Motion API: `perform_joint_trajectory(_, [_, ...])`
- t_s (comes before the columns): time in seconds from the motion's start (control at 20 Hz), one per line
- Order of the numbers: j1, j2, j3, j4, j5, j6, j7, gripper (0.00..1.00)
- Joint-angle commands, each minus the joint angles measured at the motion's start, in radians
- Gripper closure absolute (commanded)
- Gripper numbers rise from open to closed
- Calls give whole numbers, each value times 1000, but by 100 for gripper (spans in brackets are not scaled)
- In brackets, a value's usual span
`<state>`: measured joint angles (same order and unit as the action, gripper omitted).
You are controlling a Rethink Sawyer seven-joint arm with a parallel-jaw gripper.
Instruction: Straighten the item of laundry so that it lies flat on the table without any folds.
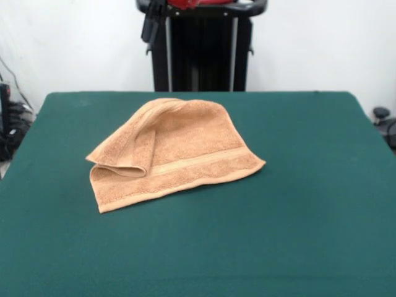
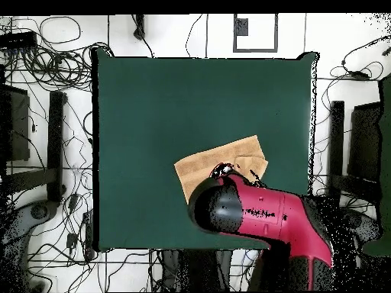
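Note:
The light orange-tan towel (image 1: pixel 179 148) lies a little left of the middle of the dark green table (image 1: pixel 309 185). Its left part is folded over onto itself in a rolled flap, and its far side bunches up. A flat woven band runs along near its front edge. No label shows. In the overhead view the towel (image 2: pixel 225 160) is partly hidden under the red arm (image 2: pixel 275 217). The gripper (image 1: pixel 153 25) shows only as a dark shape at the top edge by the pedestal, high above the towel.
The black pedestal (image 1: pixel 201 55) stands at the table's far side. Cables and dark equipment lie on the floor around the table (image 2: pixel 153 114) on all sides (image 2: pixel 46 152).

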<state>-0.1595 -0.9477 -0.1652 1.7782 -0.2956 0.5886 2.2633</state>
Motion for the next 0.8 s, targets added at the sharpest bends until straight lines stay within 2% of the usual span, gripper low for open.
perform_joint_trajectory(0.05, [32,101,21,95,-37,-96,111,100])
perform_joint_trajectory(0.35, [8,176,35,100,-16,-215,128,100])
perform_joint_trajectory(0.55, [21,203,14,99,-15,-275,143,100])
perform_joint_trajectory(0.6, [36,213,-6,95,-13,-304,147,0])
perform_joint_trajectory(0.8, [18,214,5,106,-2,-346,144,0])
